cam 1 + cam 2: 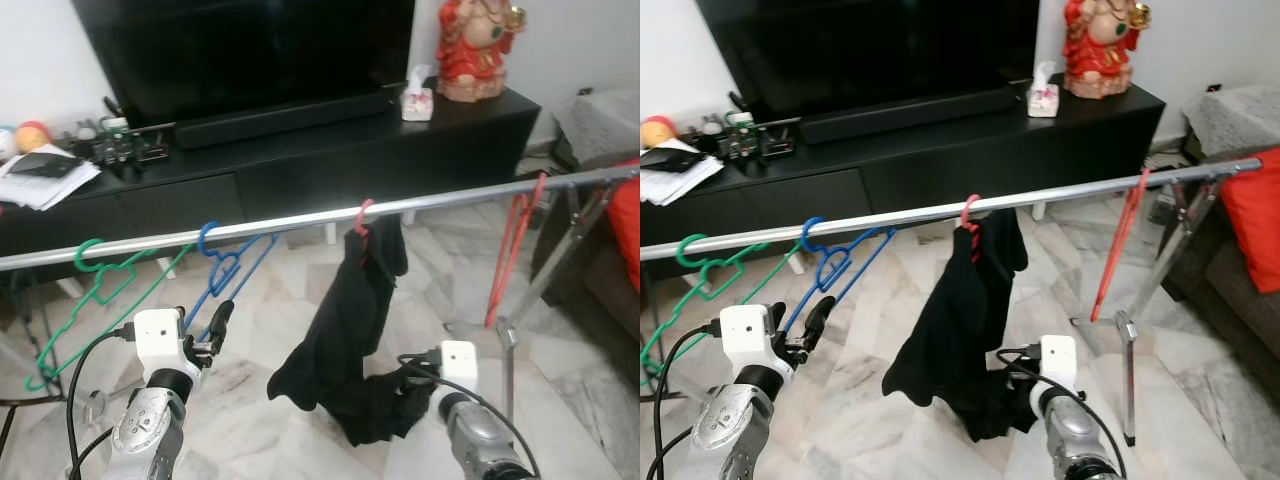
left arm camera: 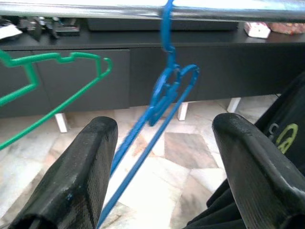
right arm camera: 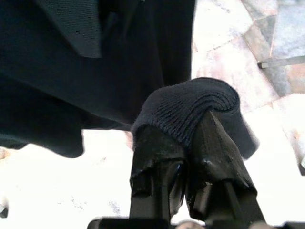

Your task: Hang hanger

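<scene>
Hanging on rail — four hangers | left gripper wide | right gripper pinching black garment

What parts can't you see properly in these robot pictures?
- Green hanger: its lower end runs off the left edge in the left wrist view.
- Right gripper: in the right wrist view, dark knit cloth is wrapped over its fingertips.
- Red hanger: in the eye views, the black garment covers everything below its hook.
- Rail: the left end runs off the edge.
</scene>
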Available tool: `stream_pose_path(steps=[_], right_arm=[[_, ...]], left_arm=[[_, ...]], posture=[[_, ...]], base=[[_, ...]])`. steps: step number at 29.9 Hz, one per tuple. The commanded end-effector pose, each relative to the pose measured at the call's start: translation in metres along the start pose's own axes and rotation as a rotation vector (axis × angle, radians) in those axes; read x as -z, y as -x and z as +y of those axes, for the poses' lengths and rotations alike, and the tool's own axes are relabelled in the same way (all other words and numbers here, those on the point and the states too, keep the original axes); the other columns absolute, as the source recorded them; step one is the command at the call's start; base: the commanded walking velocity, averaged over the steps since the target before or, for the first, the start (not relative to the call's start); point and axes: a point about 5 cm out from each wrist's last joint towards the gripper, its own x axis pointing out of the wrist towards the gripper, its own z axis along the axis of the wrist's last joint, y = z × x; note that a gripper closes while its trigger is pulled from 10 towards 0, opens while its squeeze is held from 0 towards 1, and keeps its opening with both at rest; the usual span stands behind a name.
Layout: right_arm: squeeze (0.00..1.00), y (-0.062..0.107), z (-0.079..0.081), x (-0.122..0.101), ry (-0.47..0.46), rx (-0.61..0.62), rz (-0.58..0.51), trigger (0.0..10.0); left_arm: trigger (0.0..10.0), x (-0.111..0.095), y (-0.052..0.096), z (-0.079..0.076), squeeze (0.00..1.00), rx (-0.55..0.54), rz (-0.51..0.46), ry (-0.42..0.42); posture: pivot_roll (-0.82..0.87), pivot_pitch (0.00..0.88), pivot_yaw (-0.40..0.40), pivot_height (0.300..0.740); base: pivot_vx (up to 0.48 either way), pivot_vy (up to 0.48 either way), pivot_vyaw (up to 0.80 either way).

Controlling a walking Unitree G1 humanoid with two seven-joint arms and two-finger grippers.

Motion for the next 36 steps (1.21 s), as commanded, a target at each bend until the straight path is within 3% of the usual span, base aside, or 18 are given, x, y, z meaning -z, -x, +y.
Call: stream_pose_path(steps=[1,7,13,24,36], right_arm=[[0.00,-0.002,-0.001,-0.006,0.019,-0.002,-0.014,10.0],[0.00,-0.002,-0.002,-0.009,0.031,-0.004,-0.016,10.0],[0.00,-0.004,0.001,-0.013,0.037,-0.014,-0.037,10.0],[0.00,-0.004,0.002,-0.016,0.032,-0.013,-0.049,10.0],[0.00,-0.004,0.001,-0.015,0.030,-0.011,-0.047,10.0]], left_arm=[[10.0,0.001,0.002,0.003,0.00,-0.030,-0.007,-0.010],[10.0,0.001,0.002,0.002,0.00,-0.045,-0.017,-0.002],[10.0,-0.007,-0.003,-0.003,0.00,-0.025,-0.054,-0.003],[10.0,-0.025,-0.009,-0.002,0.00,0.079,-0.081,-0.127],[10.0,-0.026,-0.011,-0.009,0.00,0.092,-0.087,-0.116]], posture=[[-0.15,0.000,0.020,0.740],[-0.15,0.000,0.020,0.740],[-0.14,0.000,0.020,0.740],[-0.14,0.000,0.026,0.740],[-0.14,0.000,0.031,0.740]], base=[[0.000,0.000,0.00],[0.000,0.000,0.00],[0.000,0.358,0.00],[0.000,0.357,0.00],[0.000,0.089,0.00]])
